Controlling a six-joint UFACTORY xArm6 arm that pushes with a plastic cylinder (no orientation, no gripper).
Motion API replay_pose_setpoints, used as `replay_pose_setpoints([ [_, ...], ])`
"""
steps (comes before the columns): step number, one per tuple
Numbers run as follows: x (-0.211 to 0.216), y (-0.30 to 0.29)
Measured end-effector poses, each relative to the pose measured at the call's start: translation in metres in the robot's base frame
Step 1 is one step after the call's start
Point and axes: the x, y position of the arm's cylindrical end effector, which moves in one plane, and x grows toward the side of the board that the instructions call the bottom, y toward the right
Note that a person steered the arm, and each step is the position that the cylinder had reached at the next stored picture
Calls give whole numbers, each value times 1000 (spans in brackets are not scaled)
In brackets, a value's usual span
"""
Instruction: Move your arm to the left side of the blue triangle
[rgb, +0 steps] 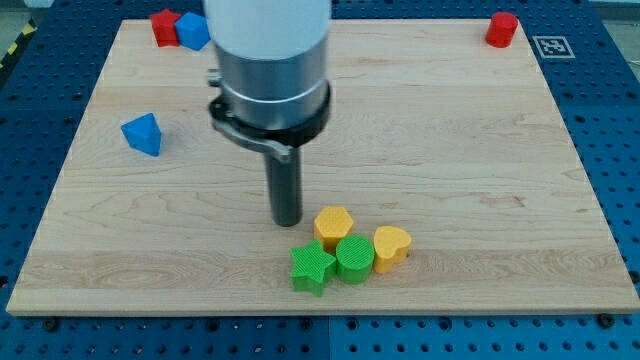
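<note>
The blue triangle (143, 134) lies on the wooden board (470, 160) at the view's left. My tip (288, 222) rests on the board near the bottom middle, well to the right of the blue triangle and below its level. The tip stands just left of a yellow hexagon block (333, 226). Below that sit a green star block (312, 268), a green round block (354, 258) and a yellow heart block (391, 247), close together.
A red block (164, 26) and a blue block (192, 30) touch at the board's top left, partly behind the arm's white body. A red block (502, 29) sits at the top right. Blue pegboard surrounds the board.
</note>
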Motion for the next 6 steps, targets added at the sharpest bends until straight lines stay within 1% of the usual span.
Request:
replay_pose_setpoints([
  [1, 0, -43],
  [2, -3, -63],
  [3, -3, -63],
  [4, -3, -96],
  [5, -16, -150],
  [6, -31, -166],
])
